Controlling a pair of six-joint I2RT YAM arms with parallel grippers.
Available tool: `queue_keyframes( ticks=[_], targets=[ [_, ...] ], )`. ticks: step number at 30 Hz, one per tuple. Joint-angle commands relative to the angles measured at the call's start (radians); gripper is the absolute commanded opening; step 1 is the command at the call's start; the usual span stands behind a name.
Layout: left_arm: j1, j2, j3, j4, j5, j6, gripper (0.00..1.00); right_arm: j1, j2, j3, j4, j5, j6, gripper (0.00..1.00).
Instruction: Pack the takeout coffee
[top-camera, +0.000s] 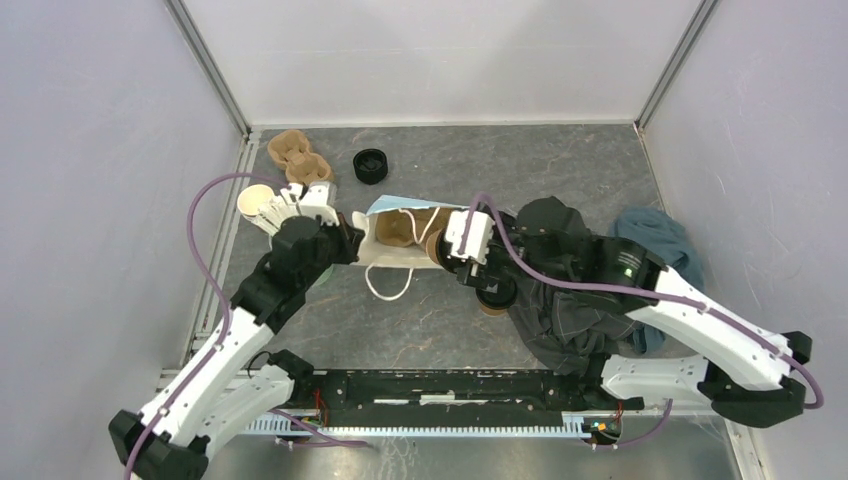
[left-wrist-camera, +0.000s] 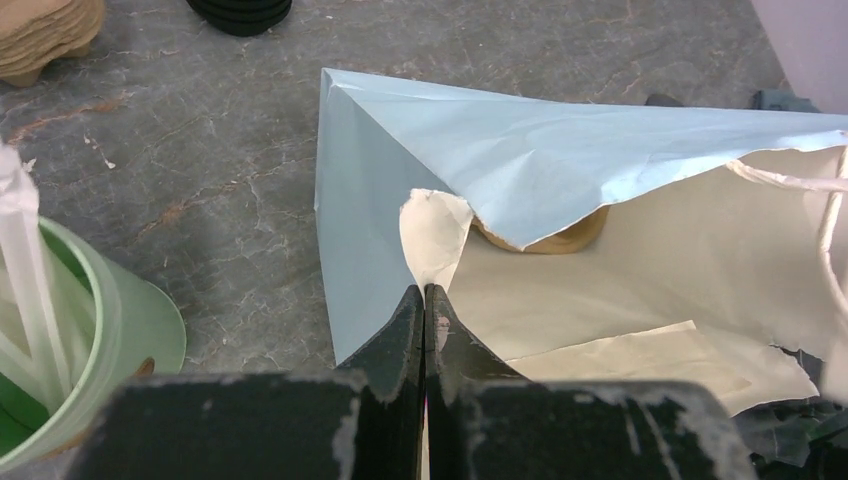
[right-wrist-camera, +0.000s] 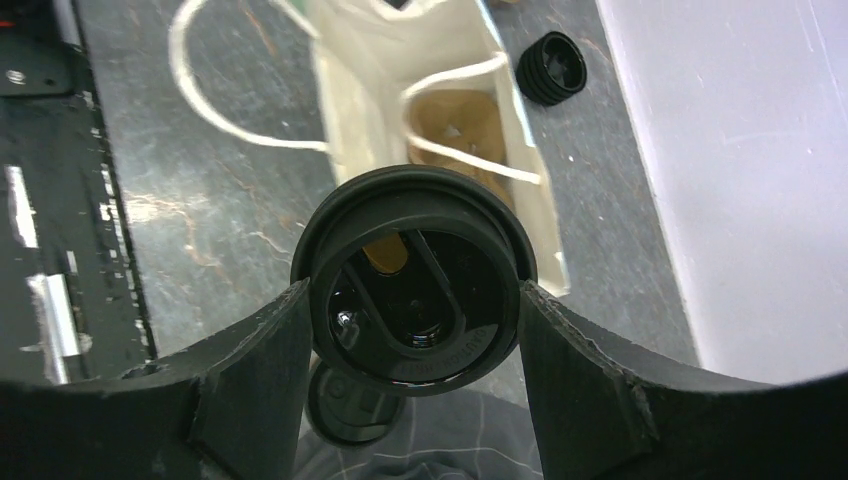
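Two brown paper coffee cups with round black plastic sip lids are at the mouth of a paper bag, pale blue outside and cream inside, standing open on the grey, veined stone-look desk. The right gripper holds one cup, its jaws spread wide around the lid's rim, at the bag's opening between the white cord handles. The lid faces the wrist camera. The second cup rests on the desk just beside it, under the right wrist and against a crumpled dark cloth. The left gripper, jaws pressed together, pinches a cream paper flap on the bag's left edge. A moulded brown pulp carrier lies inside the bag. Behind are more pulp carriers and a stack of black lids, and to the left is a green cup of white sticks.
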Motion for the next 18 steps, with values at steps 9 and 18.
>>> queue_keyframes(
  ticks=[9,18],
  targets=[
    [0.001,0.173,0.182,-0.106,0.03,-0.062,0.02,0.001,-0.093,-0.172,0.249,-0.068,-0.024,0.08],
    [0.001,0.16,0.173,-0.115,0.015,-0.054,0.02,0.002,-0.018,-0.123,0.411,0.054,-0.052,0.05]
  ],
)
